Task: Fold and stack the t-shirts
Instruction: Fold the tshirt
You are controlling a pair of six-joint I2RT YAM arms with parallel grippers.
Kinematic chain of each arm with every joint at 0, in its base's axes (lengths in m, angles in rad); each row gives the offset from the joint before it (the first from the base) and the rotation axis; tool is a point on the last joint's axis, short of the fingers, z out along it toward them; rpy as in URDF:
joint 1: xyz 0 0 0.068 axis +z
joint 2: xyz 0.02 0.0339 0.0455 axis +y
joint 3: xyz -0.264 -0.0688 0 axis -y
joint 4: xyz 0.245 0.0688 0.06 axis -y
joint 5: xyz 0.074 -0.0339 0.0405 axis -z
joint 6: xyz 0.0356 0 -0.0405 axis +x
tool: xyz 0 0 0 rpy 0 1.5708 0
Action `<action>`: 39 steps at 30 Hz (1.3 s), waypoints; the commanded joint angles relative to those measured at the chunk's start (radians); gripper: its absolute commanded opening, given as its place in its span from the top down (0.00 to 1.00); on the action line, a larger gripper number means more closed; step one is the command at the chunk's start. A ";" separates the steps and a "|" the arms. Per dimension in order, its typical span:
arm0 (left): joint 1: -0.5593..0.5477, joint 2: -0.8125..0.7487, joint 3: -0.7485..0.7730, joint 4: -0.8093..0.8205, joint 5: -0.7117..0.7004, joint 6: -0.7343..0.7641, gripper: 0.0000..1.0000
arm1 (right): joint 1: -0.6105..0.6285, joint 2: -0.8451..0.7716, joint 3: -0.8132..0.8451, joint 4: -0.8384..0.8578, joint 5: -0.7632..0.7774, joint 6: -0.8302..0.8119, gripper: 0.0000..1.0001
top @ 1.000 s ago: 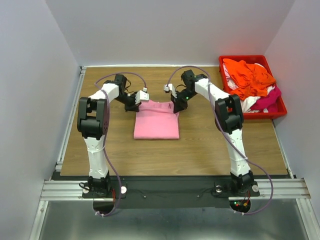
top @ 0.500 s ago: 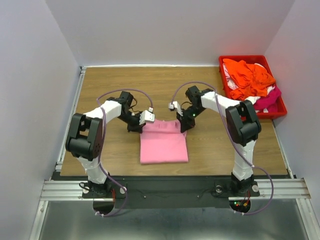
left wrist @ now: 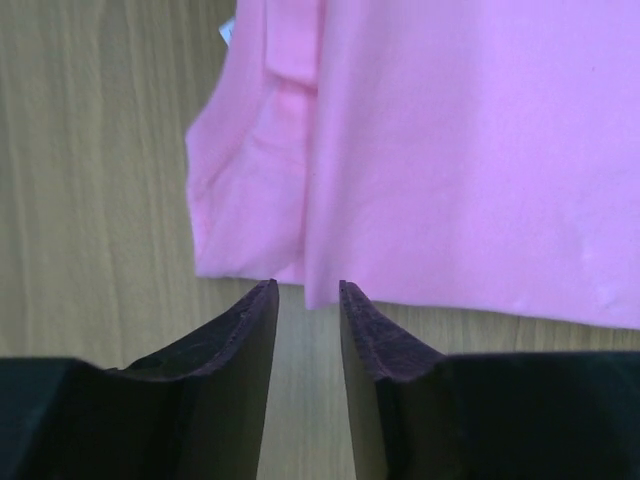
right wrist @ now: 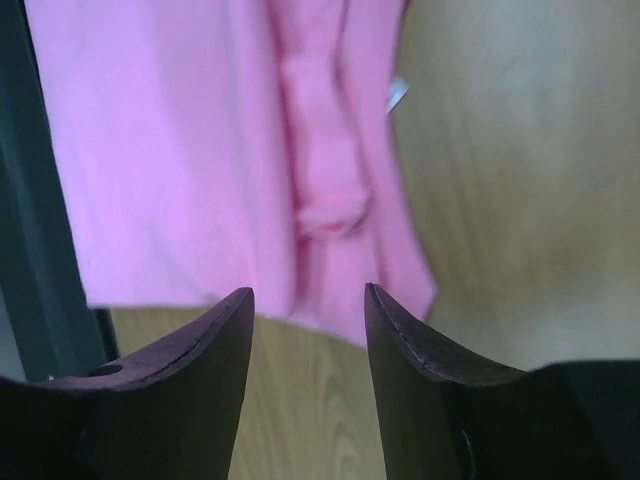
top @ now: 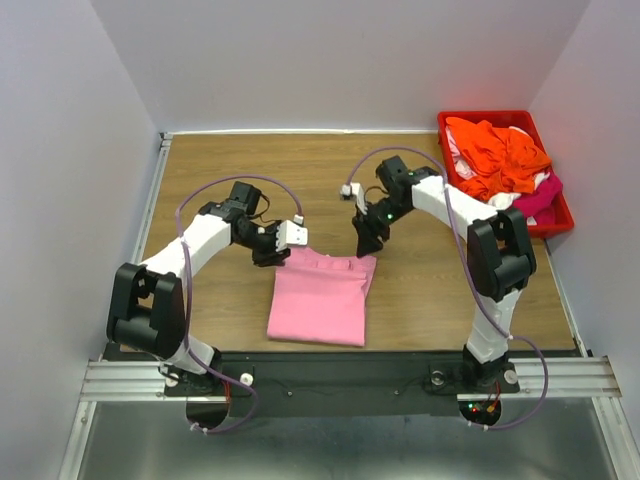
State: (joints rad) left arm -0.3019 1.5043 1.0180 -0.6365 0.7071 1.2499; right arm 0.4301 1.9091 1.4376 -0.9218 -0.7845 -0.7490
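1. Top view – the left claw (top: 282,256) sits at the far left corner of the folded pink t-shirt (top: 320,300), and the right claw (top: 366,248) sits at its far right corner. The shirt lies flat on the wooden table (top: 200,180) and runs from both claws back toward the arm bases. From up here we cannot tell how wide either claw stands. Well off to the right of the right claw, the red bin (top: 490,117) holds an orange t-shirt (top: 495,150) heaped over a white t-shirt (top: 500,210) and a magenta t-shirt (top: 542,192).

2. Left wrist view – we see the left claw's fingers (left wrist: 240,350) apart with a narrow gap. Only bare table shows between them, and nothing is gripped. The pink t-shirt's (left wrist: 450,150) edge lies just beyond the tips and the cloth spreads ahead and to the right of the claw. A folded ridge runs straight away from it. A small white label (left wrist: 227,30) peeks out far ahead, left of the ridge.

3. Right wrist view – the right claw's fingers (right wrist: 200,360) are parted wider and hold nothing. The pink cloth (right wrist: 170,150) starts right at the tips and reaches ahead and to the left. A bunched fold lies directly in front of the gap. We cannot tell whether the tips touch the hem. Bare wood (right wrist: 490,150) lies to the claw's right and a dark rail (right wrist: 35,250) at far left.
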 commanded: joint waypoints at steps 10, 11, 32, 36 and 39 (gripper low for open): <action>-0.200 0.034 0.002 0.268 0.008 -0.141 0.53 | 0.050 0.234 0.231 0.299 -0.102 0.503 0.51; -0.210 0.040 0.001 0.282 0.003 -0.145 0.53 | 0.056 0.241 0.228 0.311 -0.093 0.508 0.50; -0.310 0.209 0.028 0.258 -0.043 -0.103 0.65 | 0.116 0.372 0.155 0.377 -0.053 0.494 0.53; -0.309 0.224 0.047 0.239 -0.040 -0.102 0.73 | 0.118 0.380 0.141 0.377 -0.058 0.485 0.53; -0.309 0.229 0.051 0.238 -0.038 -0.104 0.86 | 0.119 0.364 0.124 0.376 -0.047 0.470 0.52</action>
State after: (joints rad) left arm -0.6071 1.7363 1.0344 -0.3649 0.6605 1.1381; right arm 0.5270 2.2414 1.6058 -0.5350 -0.8948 -0.2390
